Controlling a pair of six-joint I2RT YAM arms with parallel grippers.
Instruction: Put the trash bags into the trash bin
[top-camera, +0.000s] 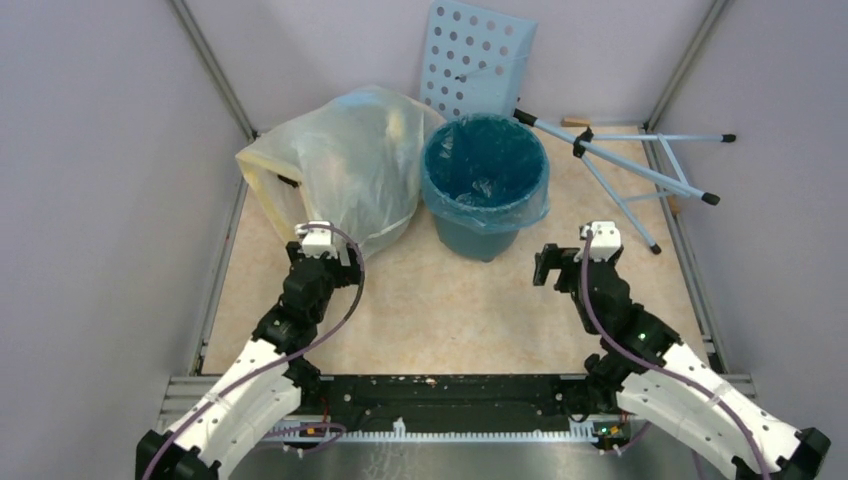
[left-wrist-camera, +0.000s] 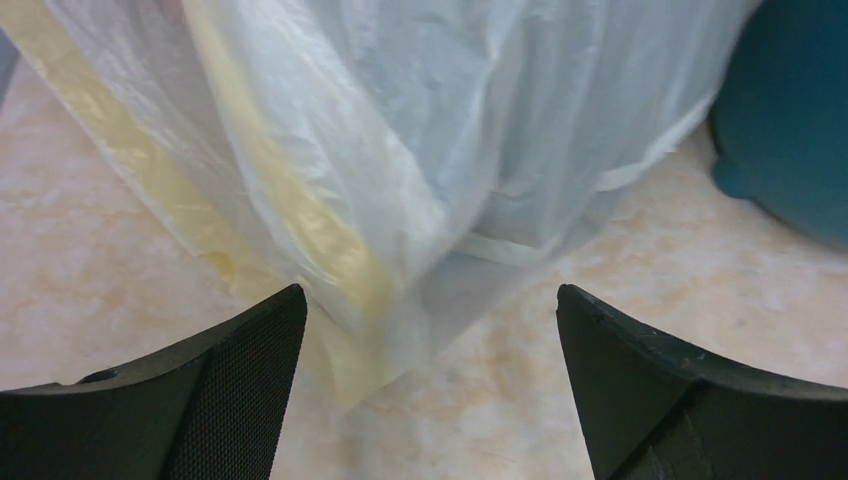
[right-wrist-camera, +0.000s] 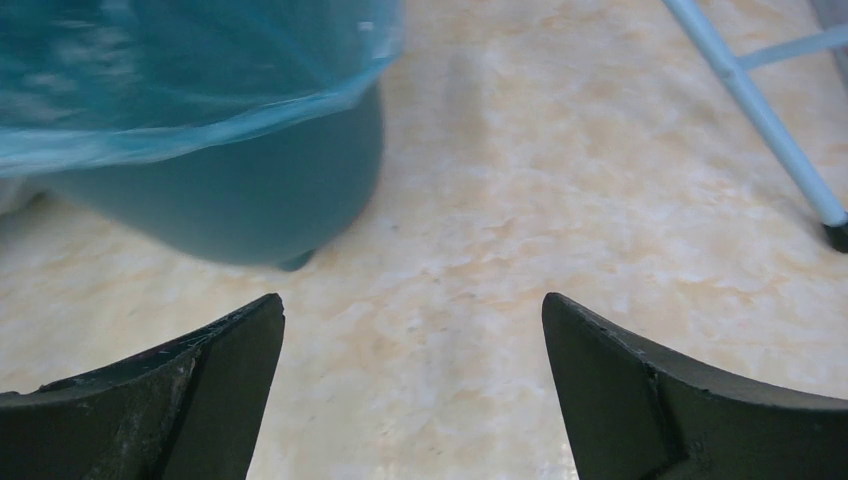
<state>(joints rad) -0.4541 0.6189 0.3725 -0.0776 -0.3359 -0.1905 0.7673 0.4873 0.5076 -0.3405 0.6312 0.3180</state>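
**A:** What sits at the left of the overhead frame?

**B:** The left gripper (left-wrist-camera: 428, 298). Its jaws are spread wide and hold nothing. It points at the big whitish bag (top-camera: 355, 165) with yellowish edges. That bag bulges at the upper left-centre of the beige table (top-camera: 450, 310), just ahead of the fingertips. I cannot tell whether they touch.

**A:** And the middle?

**B:** The dark-teal trash bin (top-camera: 482, 238) stands upright at upper centre, just beside that bag. The light-blue trash bag (top-camera: 487, 165) is inside it as a liner. Its edge is folded out over the rim and hangs down the wall.

**A:** Behind it?

**B:** A pale-blue perforated panel (top-camera: 478, 55) leans on the back wall. To its right, a pale-blue folding stand (top-camera: 640, 165) lies on the table.

**A:** The right side?

**B:** The right gripper (right-wrist-camera: 412, 300) hovers well above bare tabletop. Its jaws are wide and empty, near the bin but apart from it.
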